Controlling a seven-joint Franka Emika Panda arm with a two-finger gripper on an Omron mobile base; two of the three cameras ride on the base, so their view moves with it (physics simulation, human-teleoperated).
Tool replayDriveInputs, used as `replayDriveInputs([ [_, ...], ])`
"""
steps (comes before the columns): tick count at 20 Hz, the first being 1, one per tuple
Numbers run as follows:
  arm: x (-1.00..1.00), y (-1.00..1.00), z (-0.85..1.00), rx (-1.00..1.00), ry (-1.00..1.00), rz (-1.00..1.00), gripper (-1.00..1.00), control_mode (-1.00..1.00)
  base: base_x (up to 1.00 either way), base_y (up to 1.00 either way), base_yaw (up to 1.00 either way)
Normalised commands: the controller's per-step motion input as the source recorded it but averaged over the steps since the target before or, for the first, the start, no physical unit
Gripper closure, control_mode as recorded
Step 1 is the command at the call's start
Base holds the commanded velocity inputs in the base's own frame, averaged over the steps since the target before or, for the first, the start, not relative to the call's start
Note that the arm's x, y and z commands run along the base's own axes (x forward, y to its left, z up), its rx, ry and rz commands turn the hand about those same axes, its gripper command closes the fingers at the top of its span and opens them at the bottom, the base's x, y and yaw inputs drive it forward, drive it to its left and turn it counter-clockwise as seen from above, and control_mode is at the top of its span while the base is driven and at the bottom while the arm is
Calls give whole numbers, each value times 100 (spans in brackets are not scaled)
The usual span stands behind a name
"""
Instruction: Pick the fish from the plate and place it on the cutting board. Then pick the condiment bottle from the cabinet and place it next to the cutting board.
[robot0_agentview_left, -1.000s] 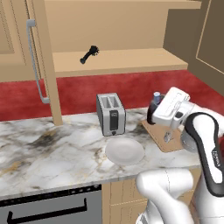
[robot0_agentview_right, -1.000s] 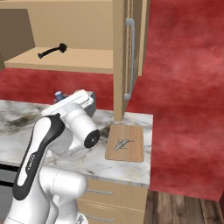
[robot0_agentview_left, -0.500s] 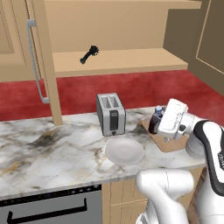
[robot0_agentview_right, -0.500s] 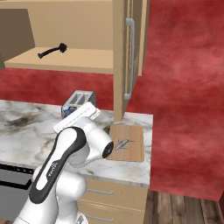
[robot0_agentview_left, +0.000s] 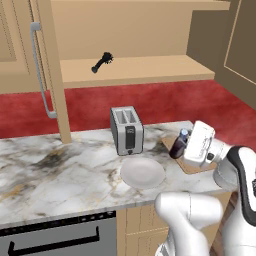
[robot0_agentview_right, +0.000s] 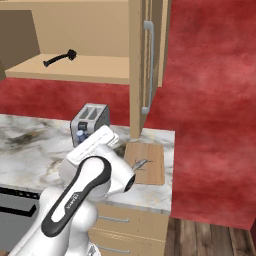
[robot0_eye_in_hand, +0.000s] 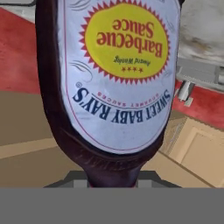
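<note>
Marble counter (robot0_agentview_left: 60, 170) under tan cabinet (robot0_agentview_left: 135, 40), red wall behind. Gripper (robot0_agentview_left: 186, 148) is pinching the barbecue sauce bottle (robot0_eye_in_hand: 109, 83), jaws pressed against its sides; bottle (robot0_agentview_left: 179, 145) is hanging tilted at the cutting board's (robot0_agentview_left: 196, 167) near-toaster edge, blue cap uppermost. Fish (robot0_agentview_right: 140, 164) is lying on the cutting board (robot0_agentview_right: 152, 167). White plate (robot0_agentview_left: 142, 173) is sitting just beside the board, toaster (robot0_agentview_left: 126, 130) behind the plate. Black brush (robot0_agentview_left: 101, 62) is resting on the cabinet shelf, well above the board.
</note>
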Motion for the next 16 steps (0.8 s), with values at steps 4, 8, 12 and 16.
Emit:
replayDriveInputs([
  [4,-1,-15,-5,6,-3,1,100,-100,0,0,0],
  [8,-3,-17,0,5,0,0,100,-100,0,0,0],
  [12,-1,-13,0,3,0,0,100,-100,0,0,0],
  [16,0,-6,0,1,0,1,100,-100,0,0,0],
])
